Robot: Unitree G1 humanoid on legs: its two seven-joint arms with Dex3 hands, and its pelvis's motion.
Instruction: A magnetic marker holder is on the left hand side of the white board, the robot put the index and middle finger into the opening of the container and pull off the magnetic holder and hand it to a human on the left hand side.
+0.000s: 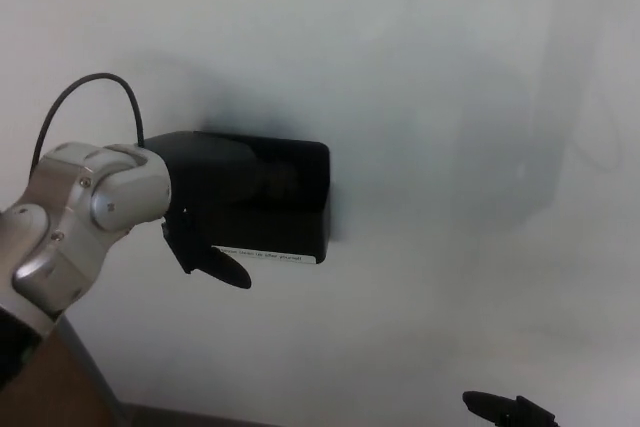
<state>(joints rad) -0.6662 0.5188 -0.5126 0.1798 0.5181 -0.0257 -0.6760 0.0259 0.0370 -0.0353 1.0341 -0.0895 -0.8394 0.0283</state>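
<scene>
The black magnetic marker holder [285, 202] sticks to the whiteboard [430, 77], left of centre, with a white label strip [268, 257] along its lower edge. My left hand [200, 217] comes in from the left and covers the holder's left part. Its two fingers lie over the top and blend into the dark opening. The thumb [226, 266] hooks under the lower left corner. Only a black tip of my right hand [505, 410] shows at the bottom edge.
My silver left wrist [95, 202] fills the lower left, and a black cable [90, 87] loops above it. A brown surface and the board's grey frame [60, 377] show at the bottom left corner. No person is in view.
</scene>
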